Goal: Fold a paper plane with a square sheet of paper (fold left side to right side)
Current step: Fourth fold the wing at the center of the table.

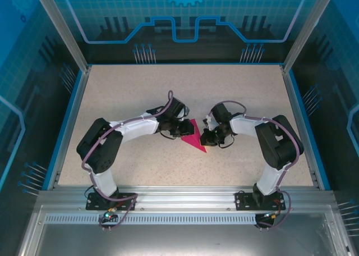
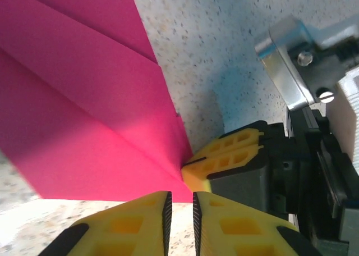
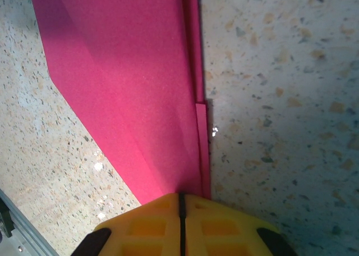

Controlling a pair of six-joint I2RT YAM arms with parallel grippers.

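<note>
At frame centre, the right gripper (image 3: 180, 197), jaws closed, is pressing the crease of the folded magenta-pink paper dart (image 1: 194, 137). The left gripper (image 2: 179, 199), jaws barely parted and empty, is probably flattening that fold next.

Top cam sits high up behind the arm bases, looking down over the whole speckled table (image 1: 123, 93); both wrist cams ride super close to the surface, peeking forward past their own yellow fingers (image 2: 129, 228); all three overlap on the pink paper (image 1: 194, 137) mid-table.
</note>
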